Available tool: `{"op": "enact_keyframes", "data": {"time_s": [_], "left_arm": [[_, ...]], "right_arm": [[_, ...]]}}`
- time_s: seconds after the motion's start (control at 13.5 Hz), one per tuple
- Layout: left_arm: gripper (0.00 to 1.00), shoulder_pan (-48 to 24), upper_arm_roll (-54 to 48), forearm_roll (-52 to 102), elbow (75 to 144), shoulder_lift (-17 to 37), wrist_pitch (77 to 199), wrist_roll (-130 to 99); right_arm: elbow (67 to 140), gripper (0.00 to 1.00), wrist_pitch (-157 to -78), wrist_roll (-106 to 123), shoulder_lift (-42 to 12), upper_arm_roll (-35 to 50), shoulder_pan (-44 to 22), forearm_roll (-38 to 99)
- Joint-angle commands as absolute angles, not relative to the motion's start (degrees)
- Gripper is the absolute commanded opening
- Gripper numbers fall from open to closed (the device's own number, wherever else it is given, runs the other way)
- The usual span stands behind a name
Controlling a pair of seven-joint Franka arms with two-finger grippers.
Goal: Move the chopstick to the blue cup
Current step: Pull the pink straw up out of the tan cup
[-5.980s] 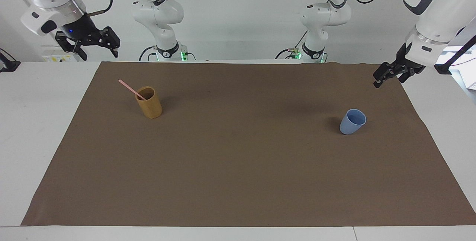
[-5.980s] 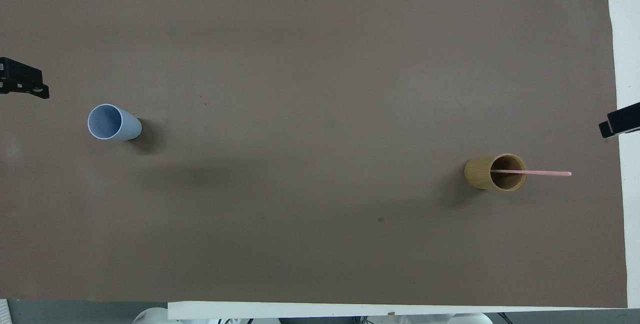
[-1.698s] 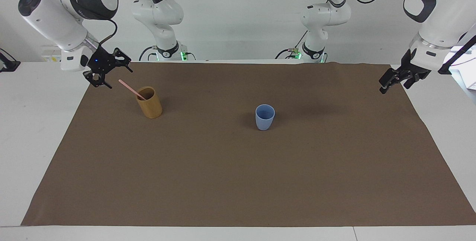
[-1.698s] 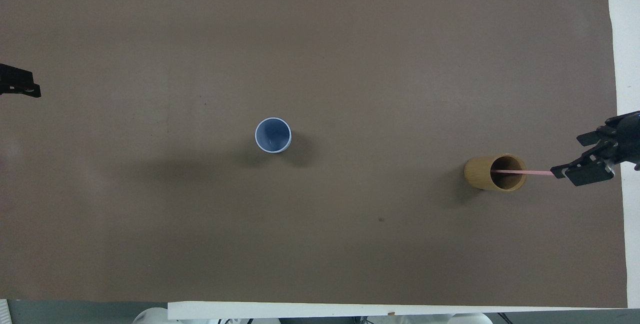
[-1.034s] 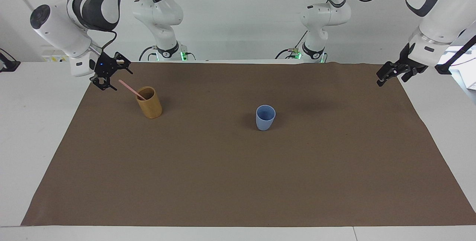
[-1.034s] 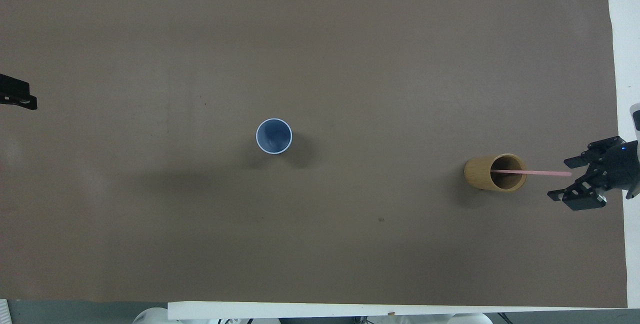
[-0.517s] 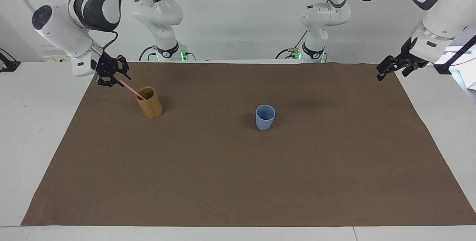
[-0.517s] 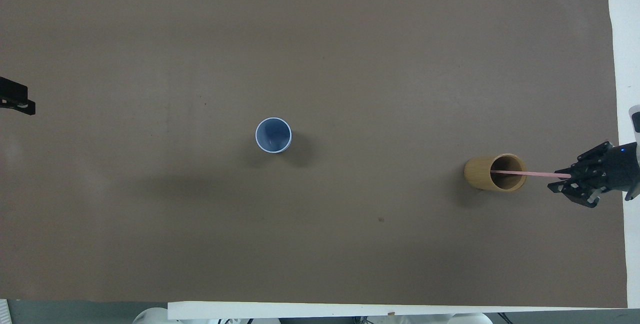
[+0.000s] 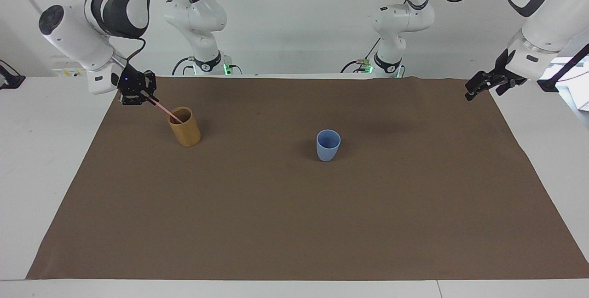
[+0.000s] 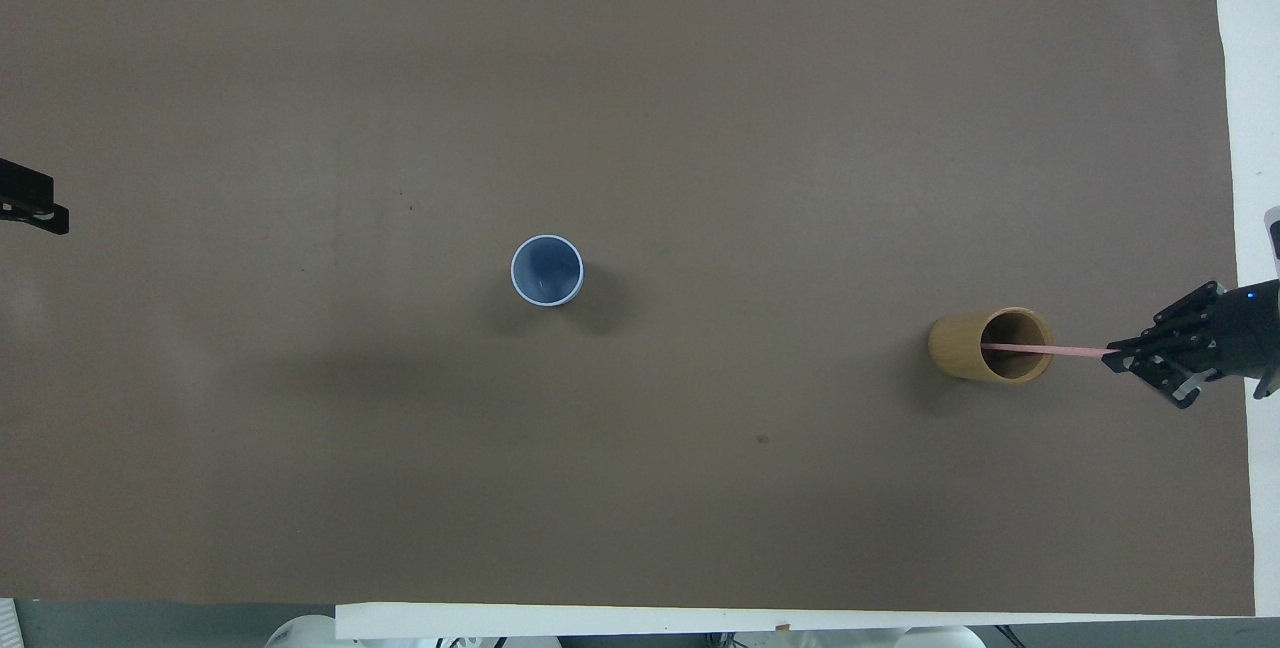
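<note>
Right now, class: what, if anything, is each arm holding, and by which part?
The right end effector is shut on the chopstick at its raised tip; the lower end sits in the tan cup. The left end effector holds nothing.

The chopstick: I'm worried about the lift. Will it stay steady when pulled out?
The chopstick looks thin and stiff, gripped at its top end by the right gripper, so it may pivot. It leans on the tan cup, which might tip.

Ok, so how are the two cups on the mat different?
The tan cup is taller and straight-sided; the blue cup is shorter and tapered. The tan cup holds the chopstick and stands toward the right arm's end; the blue cup looks empty, mid-mat. Both stand upright.
</note>
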State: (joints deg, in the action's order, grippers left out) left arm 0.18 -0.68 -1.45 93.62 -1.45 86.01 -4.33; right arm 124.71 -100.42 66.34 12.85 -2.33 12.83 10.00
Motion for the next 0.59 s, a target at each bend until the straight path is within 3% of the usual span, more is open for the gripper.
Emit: {"op": "enact_keyframes", "data": {"time_s": [0.0, 0.15, 0.52], "left_arm": [[1.0, 0.0, -0.4, -1.2, 95.4, -3.0, 86.7, -4.0], [1.0, 0.0, -0.3, -1.2, 95.4, -3.0, 86.7, -4.0], [1.0, 0.0, -0.3, -1.2, 95.4, -3.0, 86.7, -4.0]], "right_arm": [[115.4, 0.0, -91.8, 60.3, 10.5, -1.4, 12.7, 9.2], [106.0, 0.0, -84.2, 54.2, 9.8, -1.3, 9.0, 2.4], [84.2, 0.0, -69.7, 42.1, 5.7, -0.9, 4.8, 3.2]]}}
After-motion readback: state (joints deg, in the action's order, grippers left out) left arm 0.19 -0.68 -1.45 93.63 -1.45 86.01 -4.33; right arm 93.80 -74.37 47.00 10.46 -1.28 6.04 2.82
